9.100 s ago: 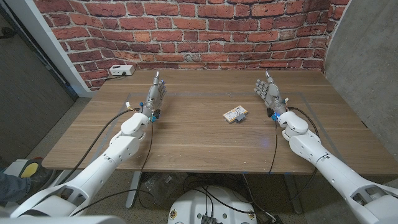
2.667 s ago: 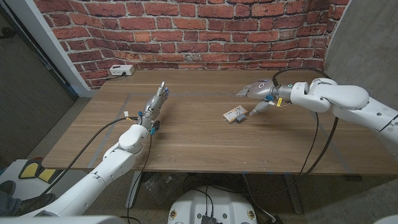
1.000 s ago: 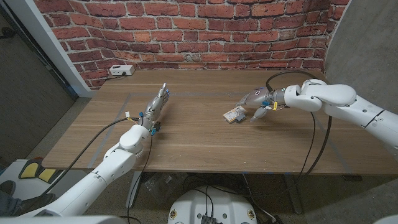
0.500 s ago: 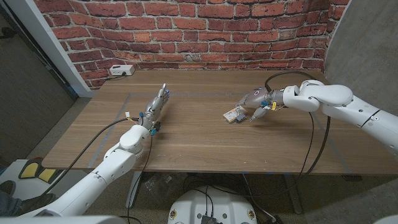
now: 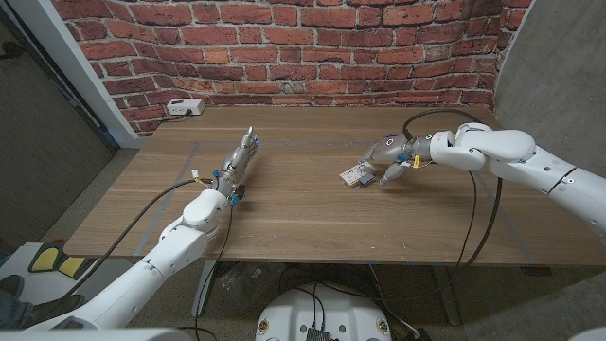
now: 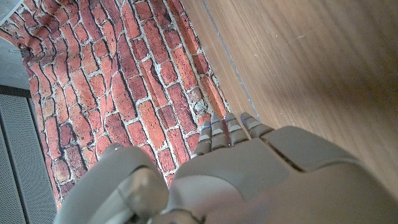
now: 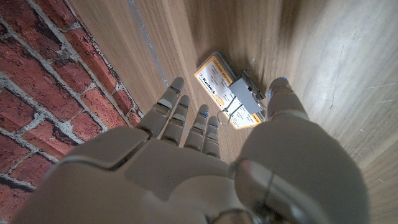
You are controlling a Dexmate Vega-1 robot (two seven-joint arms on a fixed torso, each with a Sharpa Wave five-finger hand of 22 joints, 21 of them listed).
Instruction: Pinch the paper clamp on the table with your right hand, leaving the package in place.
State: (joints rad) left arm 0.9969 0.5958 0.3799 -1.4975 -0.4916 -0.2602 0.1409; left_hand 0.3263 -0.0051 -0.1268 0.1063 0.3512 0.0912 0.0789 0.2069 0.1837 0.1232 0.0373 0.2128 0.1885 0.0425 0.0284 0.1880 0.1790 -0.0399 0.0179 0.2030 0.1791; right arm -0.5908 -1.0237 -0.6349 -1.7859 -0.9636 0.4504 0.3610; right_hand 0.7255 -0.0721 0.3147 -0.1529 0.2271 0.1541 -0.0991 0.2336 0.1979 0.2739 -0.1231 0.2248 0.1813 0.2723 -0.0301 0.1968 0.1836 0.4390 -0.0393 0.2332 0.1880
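Note:
A small yellow and white package [image 5: 353,173] lies on the wooden table [image 5: 303,213], right of its middle. A grey paper clamp [image 5: 365,174] with wire handles is clipped on the package's right end. My right hand [image 5: 386,156] hovers just beside them with its fingers spread. In the right wrist view the thumb [image 7: 281,93] reaches down next to the clamp [image 7: 247,98], and the other fingers [image 7: 186,115] stretch over the package [image 7: 216,78]; nothing is held. My left hand [image 5: 239,157] stands at the left of the table, fingers straight and together, holding nothing.
A white power box [image 5: 185,107] sits at the table's back left corner, against the brick wall [image 5: 312,47]. Thin tape lines [image 5: 284,144] cross the far part of the table. A black cable [image 5: 488,213] loops off my right arm.
Since the earliest frame my right arm has swung in from the right and lowered its hand over the package. Over the last second it has barely moved. The left hand has stayed put.

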